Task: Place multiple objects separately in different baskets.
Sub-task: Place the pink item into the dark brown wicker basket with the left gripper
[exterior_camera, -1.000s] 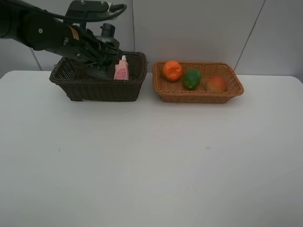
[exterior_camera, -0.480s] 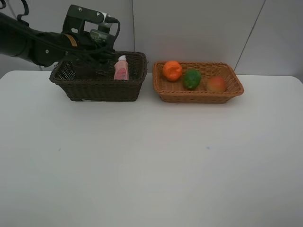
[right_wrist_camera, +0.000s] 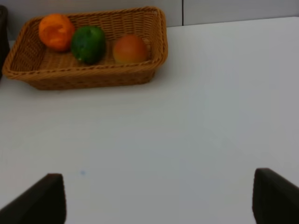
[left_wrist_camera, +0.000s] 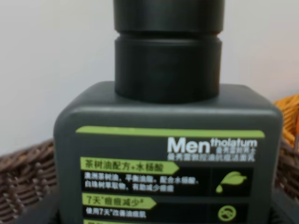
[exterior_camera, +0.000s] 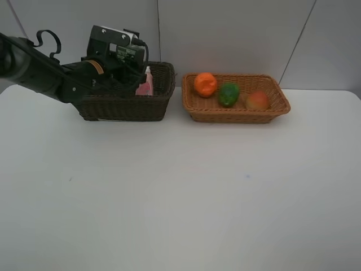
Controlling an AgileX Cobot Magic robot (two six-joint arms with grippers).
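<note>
I see the left gripper (exterior_camera: 127, 76) over the dark-brown basket (exterior_camera: 121, 106); its jaws are closed on a dark bottle. Right gripper (right_wrist_camera: 154, 198) spread wide, empty.

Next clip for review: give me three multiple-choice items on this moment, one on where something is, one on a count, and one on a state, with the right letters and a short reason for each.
1. Where is the pink bottle?
A. In the dark basket
B. In the tan basket
C. On the table

2. How many fruits lie in the tan basket?
A. One
B. Two
C. Three

3. How do the right gripper's jaws stand?
A. Shut on a fruit
B. Open, holding nothing
C. Shut on a bottle

Answers:
1. A: the pink bottle shows inside the dark basket, next to the left arm.
2. C: the tangerine, green fruit and red-orange fruit all lie in the tan basket.
3. B: in its wrist view the right gripper shows its fingers wide apart with only bare table between them.
</note>
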